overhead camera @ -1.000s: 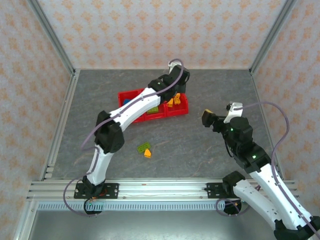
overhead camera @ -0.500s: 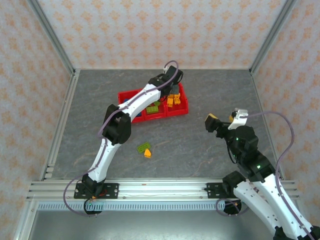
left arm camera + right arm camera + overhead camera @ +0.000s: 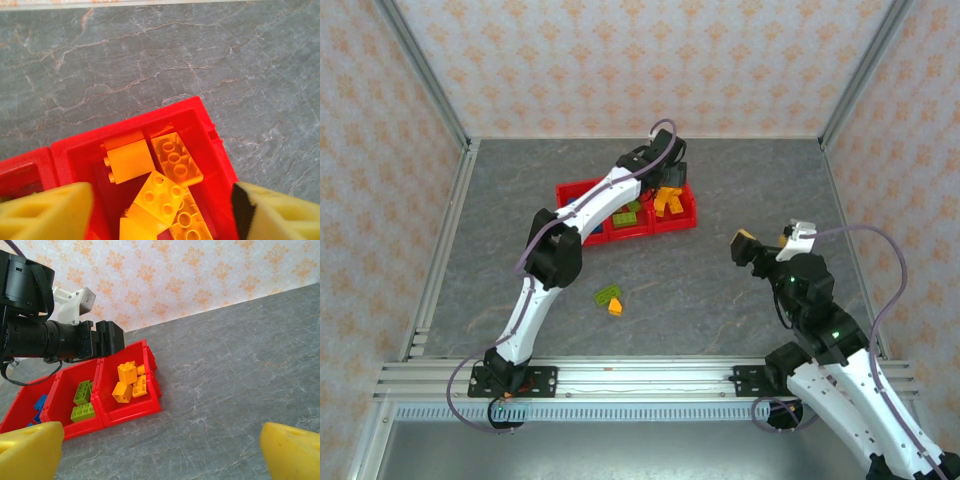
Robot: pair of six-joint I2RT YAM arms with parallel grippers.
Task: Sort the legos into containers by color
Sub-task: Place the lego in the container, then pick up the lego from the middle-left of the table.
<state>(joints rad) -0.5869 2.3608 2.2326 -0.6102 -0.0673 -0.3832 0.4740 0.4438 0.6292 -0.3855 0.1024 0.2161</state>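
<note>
- Hovering above the right-hand bin [image 3: 207, 145] of the tray [image 3: 578, 187], the left gripper [image 3: 160, 210] stands open and empty; orange bricks [image 3: 160, 192] lie loose in that bin below it
- the right gripper [image 3: 162, 447] hangs wide open, holding nothing, well apart from the tray
- a green brick [image 3: 608, 294] and an orange brick [image 3: 615, 308] lie touching on the table [image 3: 720, 300], not yet sorted
- they look light, hard and slick; likely best pinched across flat side walls, not the studs
</note>
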